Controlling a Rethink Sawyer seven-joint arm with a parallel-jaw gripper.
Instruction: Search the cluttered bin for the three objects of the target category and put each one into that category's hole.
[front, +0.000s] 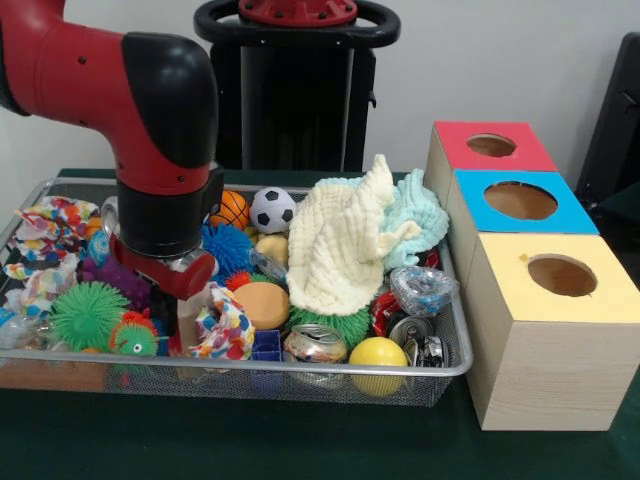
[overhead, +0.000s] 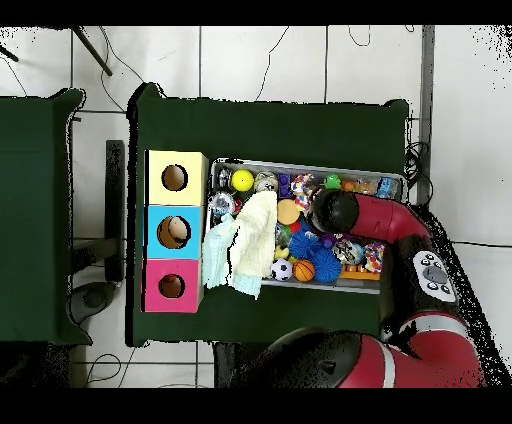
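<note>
The wire mesh bin (front: 300, 368) is full of mixed things: a cream cloth (front: 345, 245), a mint cloth (front: 415, 215), a soccer ball (front: 272, 210), an orange ball (front: 232, 208), a yellow ball (front: 378, 353), a crushed can (front: 315, 343) and a green spiky ball (front: 88, 315). My gripper (front: 180, 325) is lowered into the bin's left part in the front view, beside a colourful patterned cloth (front: 222, 325). Its tips are buried among the clutter. In the overhead view the arm's wrist (overhead: 335, 210) covers the gripper.
Three wooden boxes with round holes stand beside the bin: red top (front: 490, 147), blue top (front: 520, 200), yellow top (front: 560, 275). They show in the overhead view as yellow (overhead: 175, 178), blue (overhead: 174, 232) and red (overhead: 172, 286). The table has a dark green cover.
</note>
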